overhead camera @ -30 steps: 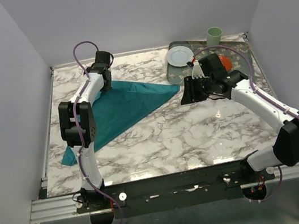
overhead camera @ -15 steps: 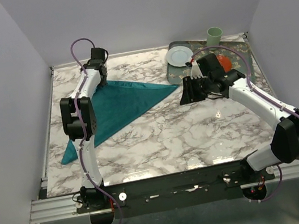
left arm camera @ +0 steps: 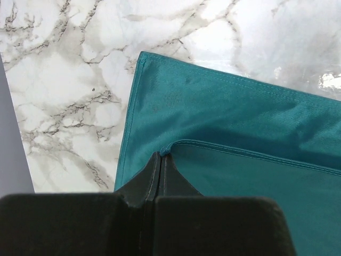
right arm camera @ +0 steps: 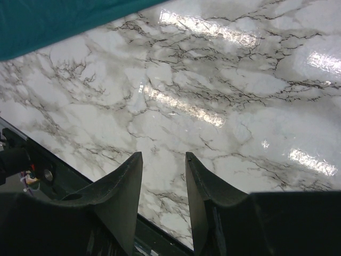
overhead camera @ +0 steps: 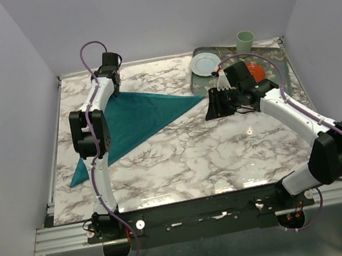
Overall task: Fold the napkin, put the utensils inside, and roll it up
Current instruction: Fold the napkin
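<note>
Napkin (overhead camera: pixel 149 112) folded | left jaws clamped on hem, wrist view only | right jaws apart, seemingly empty

Marble-look table (overhead camera: pixel 189 158): white, grey veins, glossy, glare spots toward right side. Far right corner: patterned grey-green tray (overhead camera: pixel 274 58), flat on table. On tray's left part: small round white plate (overhead camera: pixel 204 63). At tray's far edge: pale green cup (overhead camera: pixel 246 40), upright; on tray or just behind it, can't tell. Right of plate: orange-red item (overhead camera: pixel 258 69), partly hidden, shape unclear. Near edge: aluminium rail (overhead camera: pixel 191 207). Plain pale walls (overhead camera: pixel 164 11) on three sides.
</note>
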